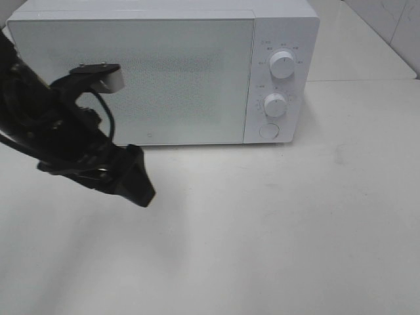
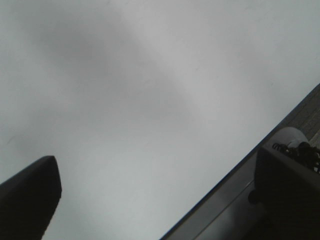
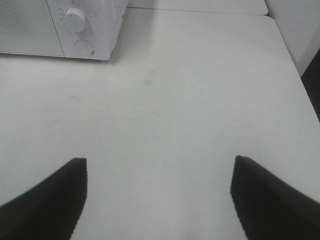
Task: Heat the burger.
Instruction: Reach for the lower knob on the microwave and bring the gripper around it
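One white box-shaped microwave oven (image 1: 164,72) stands at the back of the pale white desk (image 1: 295,230). Its door (image 1: 131,79) is closed, and the speckled window shows nothing of the inside. The control panel to the right of the door carries two round white knobs, an upper (image 1: 282,64) and a lower (image 1: 275,104), with one round white push button (image 1: 269,131) below them.

The burger is in none of the three views, so I cannot tell where it is.

One black arm shows in the high view, on the left. Its left gripper (image 1: 134,180) hangs over the bare desk in front of the oven's left half. In the left wrist view one dark finger (image 2: 30,195) sits far out at the side with only desk beside it, so the jaws are apart and hold nothing.

The right gripper (image 3: 159,160) appears only in its own wrist view. Its two dark fingers (image 3: 45,200) are spread wide over bare desk, the jaws apart and gripping nothing. The oven's right front corner lies well beyond them.
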Tool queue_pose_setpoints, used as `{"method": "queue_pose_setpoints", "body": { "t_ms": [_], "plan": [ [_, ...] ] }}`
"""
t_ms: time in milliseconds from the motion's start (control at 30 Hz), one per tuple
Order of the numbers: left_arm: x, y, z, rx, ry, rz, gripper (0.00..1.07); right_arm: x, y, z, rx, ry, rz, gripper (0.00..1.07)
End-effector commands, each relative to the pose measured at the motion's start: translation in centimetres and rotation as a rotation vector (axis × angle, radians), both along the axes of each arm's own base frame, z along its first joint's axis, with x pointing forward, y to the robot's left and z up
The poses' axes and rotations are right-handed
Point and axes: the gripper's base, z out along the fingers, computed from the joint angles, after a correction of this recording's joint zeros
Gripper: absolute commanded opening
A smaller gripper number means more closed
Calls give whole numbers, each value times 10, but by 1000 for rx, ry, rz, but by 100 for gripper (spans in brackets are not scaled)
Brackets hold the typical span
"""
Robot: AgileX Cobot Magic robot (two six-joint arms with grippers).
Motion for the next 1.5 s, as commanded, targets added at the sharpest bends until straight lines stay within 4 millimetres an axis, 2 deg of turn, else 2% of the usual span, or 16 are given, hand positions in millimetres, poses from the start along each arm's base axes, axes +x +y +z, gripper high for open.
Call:
{"method": "queue_pose_setpoints", "body": {
  "t_ms": [33, 133, 200, 233, 300, 400, 500, 600, 667, 733, 767, 833, 867, 1100, 1300, 1500],
  "plan": [
    [-2, 37, 12, 78, 78, 80, 105, -4, 0, 0, 3, -36, -4, 76],
    [-1, 46, 15, 95, 87, 109, 105, -4, 0, 0, 3, -36, -4, 76],
    [1, 81, 23, 149, 120, 261, 105, -4, 0, 0, 3, -36, -4, 76],
    [1, 81, 23, 149, 120, 261, 105, -4, 0, 0, 3, -36, -4, 76],
    [-1, 106, 29, 199, 138, 344, 105, -4, 0, 0, 3, -36, -4, 76],
    [-6, 124, 35, 229, 167, 405, 105, -4, 0, 0, 3, -36, -4, 76],
    [-8, 129, 38, 234, 176, 426, 105, -4, 0, 0, 3, -36, -4, 76],
    [-17, 144, 48, 240, 193, 475, 105, -4, 0, 0, 3, -36, -4, 76],
    [-38, 156, 60, 221, 162, 552, 105, -4, 0, 0, 3, -36, -4, 76],
    [-44, 157, 61, 217, 152, 568, 105, -4, 0, 0, 3, -36, -4, 76],
    [-61, 159, 60, 222, 137, 582, 105, -4, 0, 0, 3, -36, -4, 76],
    [-68, 159, 59, 228, 136, 587, 105, -4, 0, 0, 3, -36, -4, 76],
    [-84, 158, 60, 226, 114, 593, 105, -4, 0, 0, 3, -36, -4, 76],
    [-126, 156, 66, 196, -12, 602, 105, -4, 0, 0, 3, -36, -4, 76],
    [-159, 155, 78, 142, -253, 628, 105, -4, 0, 0, 3, -36, -4, 76],
    [-196, 154, 70, 93, -468, 639, 105, -4, 0, 0, 3, -36, -4, 76]
  ]
}}
